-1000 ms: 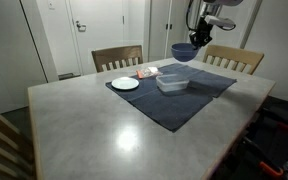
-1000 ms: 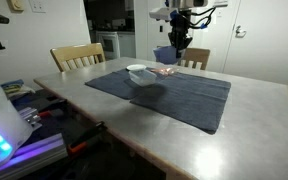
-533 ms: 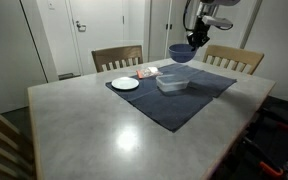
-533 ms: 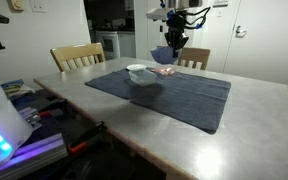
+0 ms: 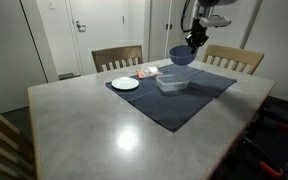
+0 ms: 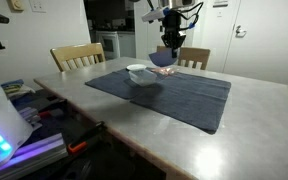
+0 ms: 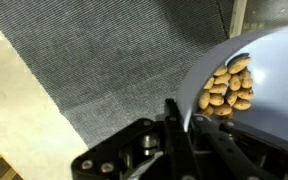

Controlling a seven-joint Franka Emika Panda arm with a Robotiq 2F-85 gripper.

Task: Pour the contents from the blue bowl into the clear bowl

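End effector: my end effector (image 5: 193, 42) is pinched shut on the rim of the small round dark-blue bowl (image 5: 181, 54). In the wrist view a finger (image 7: 172, 112) sits against the bowl's wall.
Blue bowl: it hangs in the air just under my end effector, clear of the surface (image 5: 94, 125) and over the far part of the dark grey cloth mat (image 5: 179, 105).
Contents: pale brown nuts (image 7: 227, 88) lie heaped on the side of the bowl nearest my fingers.
Clear bowl: the shallow transparent squarish container (image 5: 172, 84) rests on the mat below my end effector, a little to one side and not touching the blue bowl.
Handling: the blue bowl looks stiff and smooth, so a one-sided rim pinch may slip or twist as it tips. The nuts are loose and light, and will likely slide out in a rush.
Hold: the rim, gripped firmly, seems the right place.
Risk: the clear bowl looks light, and nuts could bounce out of it.
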